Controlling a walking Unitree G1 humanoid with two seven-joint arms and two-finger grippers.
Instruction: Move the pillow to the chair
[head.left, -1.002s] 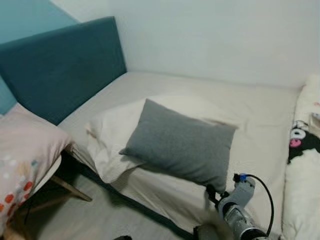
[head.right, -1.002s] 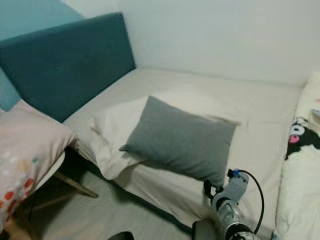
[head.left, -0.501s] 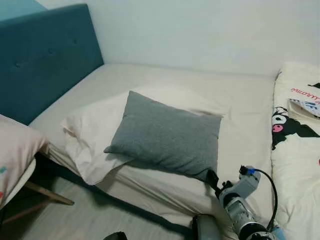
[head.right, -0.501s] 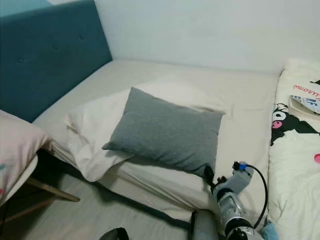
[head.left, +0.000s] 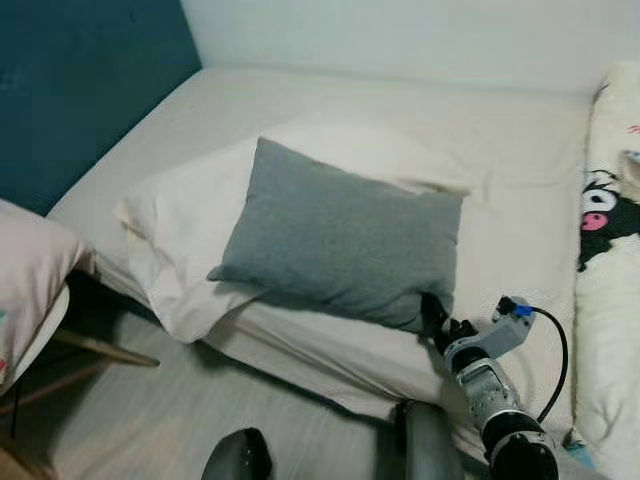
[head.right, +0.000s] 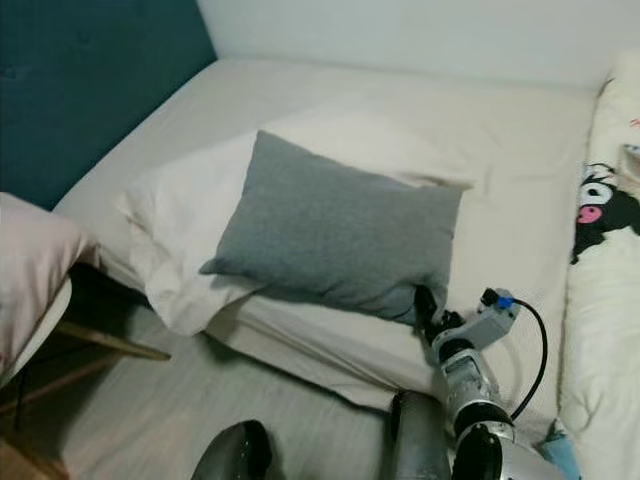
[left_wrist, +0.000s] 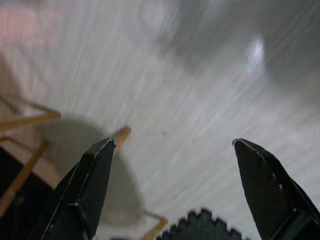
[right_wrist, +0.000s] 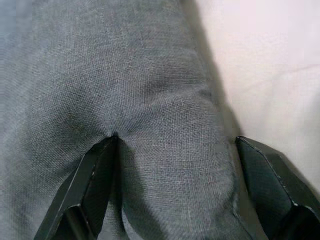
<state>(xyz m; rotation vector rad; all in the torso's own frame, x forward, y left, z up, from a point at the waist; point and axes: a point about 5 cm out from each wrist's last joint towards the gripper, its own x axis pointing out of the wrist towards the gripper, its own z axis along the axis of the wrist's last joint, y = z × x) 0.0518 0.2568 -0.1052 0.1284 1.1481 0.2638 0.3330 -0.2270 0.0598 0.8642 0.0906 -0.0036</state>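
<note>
Pillow: the grey pillow (head.left: 345, 243) lies on the bed (head.left: 500, 210), propped partly on a white pillow (head.left: 175, 235) beneath it, near the bed's front edge.
Right claw: the right claw (right_wrist: 175, 145) is at the grey pillow's near right corner, fingers apart; one finger (right_wrist: 95, 170) presses a dent into the fabric, the other finger (right_wrist: 265, 170) sits just at the pillow's edge beside the sheet. In the left eye view the right claw (head.left: 435, 318) touches that same corner, its silver arm reaching up from the lower right.
Left claw: the left claw (left_wrist: 172, 150) hangs over the floor (left_wrist: 200, 90), fingers wide apart, holding nothing.
Bed: cream sheet, dark teal headboard (head.left: 80, 90) on the left, pale wall (head.left: 400, 40) behind.
Right side: a cream blanket (head.left: 610, 300) with a black and pink cartoon figure lies along the bed's right edge, cut off by the frame.
Chair: a chair (head.left: 45, 335) with light wooden legs stands left of the bed, bearing a pink pillow (head.left: 30, 270); both are cut off at the frame edge.
Floor: pale wood-grain boards.
Hard to make out: the left wrist view is blurred; wooden legs (left_wrist: 30, 120) show faintly.
</note>
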